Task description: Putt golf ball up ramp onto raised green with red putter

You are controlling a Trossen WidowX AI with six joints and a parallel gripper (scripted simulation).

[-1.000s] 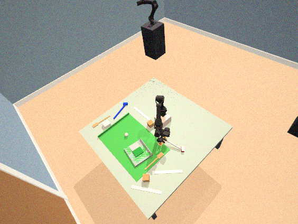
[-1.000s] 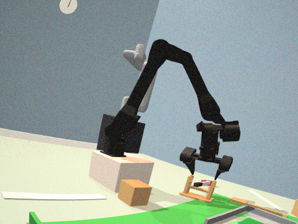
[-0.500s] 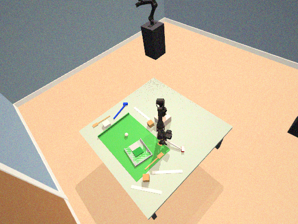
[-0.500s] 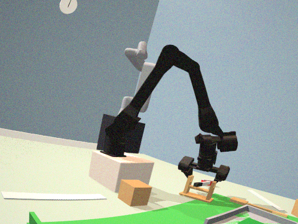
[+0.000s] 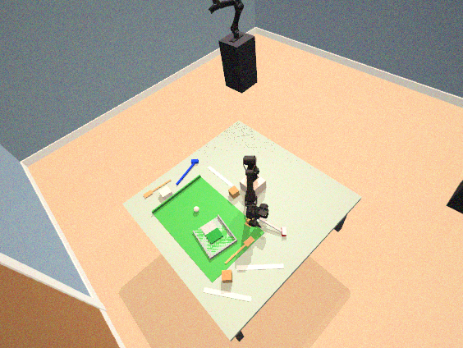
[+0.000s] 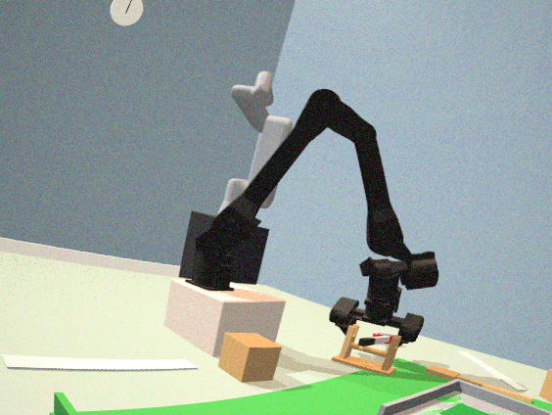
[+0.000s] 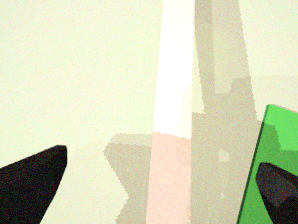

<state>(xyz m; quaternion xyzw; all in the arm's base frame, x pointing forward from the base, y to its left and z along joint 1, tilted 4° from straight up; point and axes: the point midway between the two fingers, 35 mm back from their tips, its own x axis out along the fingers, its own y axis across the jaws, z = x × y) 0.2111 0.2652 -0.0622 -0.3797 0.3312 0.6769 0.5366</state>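
Observation:
The red putter [image 5: 268, 225] [image 6: 385, 339] rests on a small wooden stand [image 6: 362, 364], its dark grip end over the stand and its red head beyond. Its pale shaft [image 7: 175, 75] runs down the middle of the wrist view. My gripper [image 5: 254, 224] [image 6: 377, 337] [image 7: 162, 162] is open and points down over the putter, a finger on each side of the shaft in the wrist view. The white golf ball [image 5: 196, 209] lies on the green mat [image 5: 181, 213]. The grey-walled ramp piece [image 5: 223, 249] [image 6: 421, 395] holds a dark green square [image 5: 214, 235]. Ball contact height is hidden.
A blue club [image 5: 186, 172] and an orange club [image 5: 158, 189] lie beyond the mat. Another orange club [image 5: 238, 251] lies near the ramp piece. Orange blocks [image 5: 226, 276] [image 6: 250, 357], a white block [image 5: 165, 191] and white strips [image 5: 260, 267] [image 6: 100, 364] surround the mat.

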